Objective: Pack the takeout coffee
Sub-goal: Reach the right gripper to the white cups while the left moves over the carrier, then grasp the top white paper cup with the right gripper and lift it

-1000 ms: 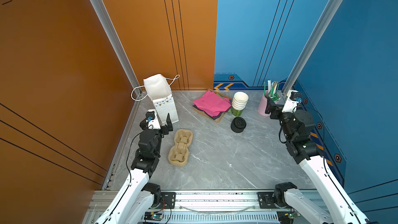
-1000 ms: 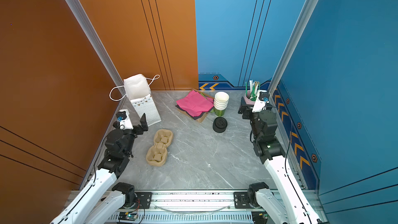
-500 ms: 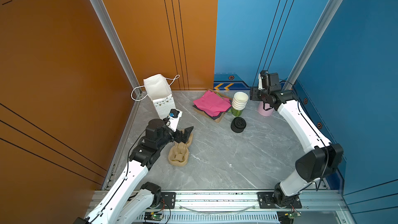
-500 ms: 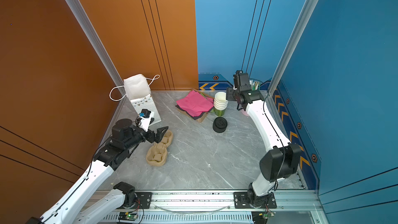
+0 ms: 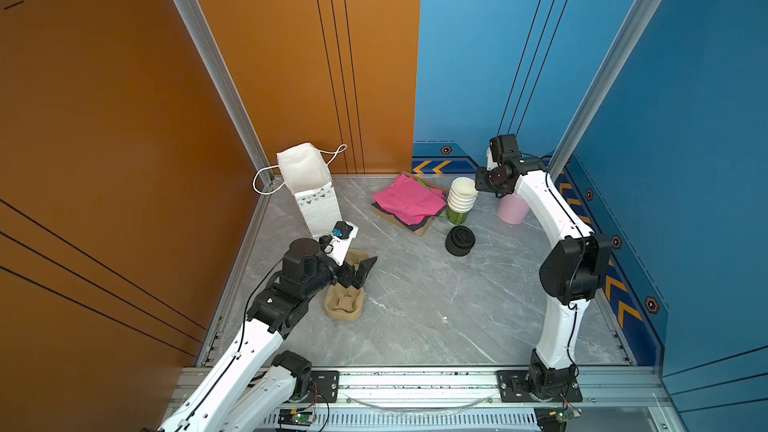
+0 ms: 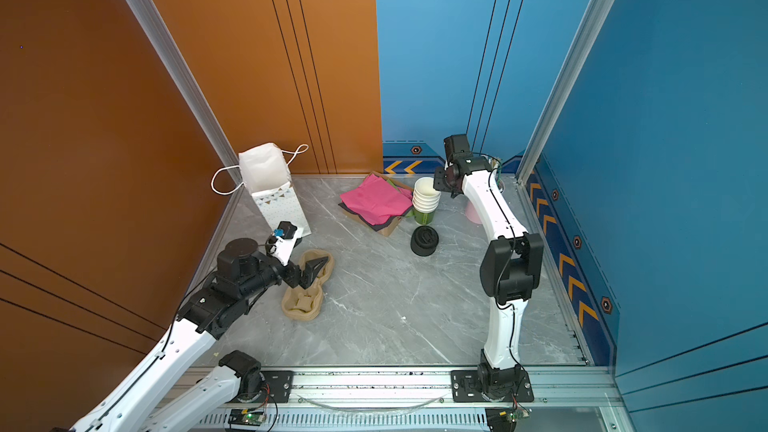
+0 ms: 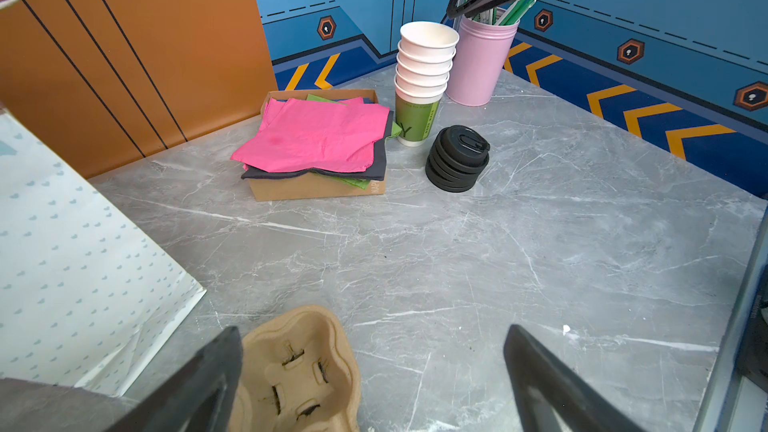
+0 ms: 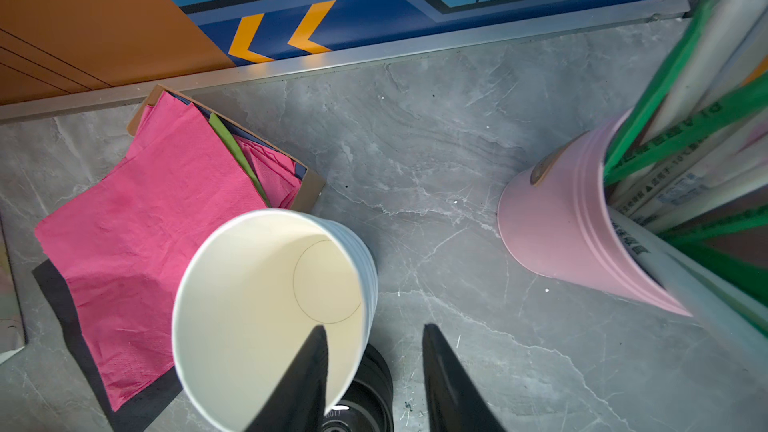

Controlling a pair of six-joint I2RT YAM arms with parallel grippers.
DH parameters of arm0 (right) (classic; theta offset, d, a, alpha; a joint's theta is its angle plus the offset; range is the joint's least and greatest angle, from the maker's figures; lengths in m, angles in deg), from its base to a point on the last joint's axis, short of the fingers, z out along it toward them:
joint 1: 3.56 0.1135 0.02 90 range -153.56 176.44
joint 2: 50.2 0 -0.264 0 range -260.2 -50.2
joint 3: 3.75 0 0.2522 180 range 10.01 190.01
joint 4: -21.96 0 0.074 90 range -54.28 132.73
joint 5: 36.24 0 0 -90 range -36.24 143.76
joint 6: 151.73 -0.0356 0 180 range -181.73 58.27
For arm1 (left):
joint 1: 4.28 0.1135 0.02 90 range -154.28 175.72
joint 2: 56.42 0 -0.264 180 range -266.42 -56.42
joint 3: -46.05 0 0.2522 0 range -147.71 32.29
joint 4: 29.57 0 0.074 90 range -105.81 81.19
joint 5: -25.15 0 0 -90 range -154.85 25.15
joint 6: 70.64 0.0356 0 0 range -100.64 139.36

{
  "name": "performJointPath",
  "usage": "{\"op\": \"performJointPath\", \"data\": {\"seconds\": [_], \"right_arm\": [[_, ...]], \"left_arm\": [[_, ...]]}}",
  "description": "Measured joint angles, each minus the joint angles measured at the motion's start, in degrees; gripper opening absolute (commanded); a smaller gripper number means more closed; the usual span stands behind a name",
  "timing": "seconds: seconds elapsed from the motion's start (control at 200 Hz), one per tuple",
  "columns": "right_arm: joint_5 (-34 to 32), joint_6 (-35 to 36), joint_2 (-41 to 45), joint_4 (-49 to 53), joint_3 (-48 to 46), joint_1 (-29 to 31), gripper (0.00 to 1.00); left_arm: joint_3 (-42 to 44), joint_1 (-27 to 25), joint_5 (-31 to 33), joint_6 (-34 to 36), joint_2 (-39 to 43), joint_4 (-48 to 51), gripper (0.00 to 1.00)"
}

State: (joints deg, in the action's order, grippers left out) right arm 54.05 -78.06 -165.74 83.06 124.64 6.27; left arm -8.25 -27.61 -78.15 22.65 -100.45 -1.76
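Your right gripper (image 8: 374, 328) is up at the top of the stack of white cups (image 8: 257, 305). Its two fingers stand a little way apart. One is inside the top cup and one is outside, so the cup's wall is between them. The outside finger is not touching the cup. I cannot tell if the inside one is. Nothing is gripped. Down on the table, on the gripper's own side of the cups, sits the stack of black lids (image 5: 459, 240). Out past the outside finger stands the pink pot (image 8: 557, 222) full of straws. On the far side of the cups from that pot lie the pink napkins (image 8: 158, 222).

Your left gripper (image 7: 374, 388) is wide open and holds nothing. It hangs high over the brown cup tray (image 7: 299, 367), with one finger above the tray's edge. The white paper bag (image 7: 83, 243) stands just beside that finger.

I cannot tell where the takeout coffee is. No view shows a cup with a lid on it.
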Motion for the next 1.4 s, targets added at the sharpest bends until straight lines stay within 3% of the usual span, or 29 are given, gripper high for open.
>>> {"op": "performJointPath", "data": {"seconds": [0.485, 0.711, 1.401], "right_arm": [[2.8, -1.5, -2.5, 0.7, 1.9, -0.1, 0.04], [2.8, -1.7, -3.3, 0.6, 2.4, -0.1, 0.0], [6.3, -4.2, -3.4, 0.8, 5.4, -0.5, 0.0]], "left_arm": [[0.0, 0.0, 1.3, 0.4, 0.0, 0.1, 0.98], [0.0, 0.0, 1.3, 0.4, 0.0, 0.5, 0.98], [0.0, 0.0, 1.9, 0.4, 0.0, 0.7, 0.98]]}}
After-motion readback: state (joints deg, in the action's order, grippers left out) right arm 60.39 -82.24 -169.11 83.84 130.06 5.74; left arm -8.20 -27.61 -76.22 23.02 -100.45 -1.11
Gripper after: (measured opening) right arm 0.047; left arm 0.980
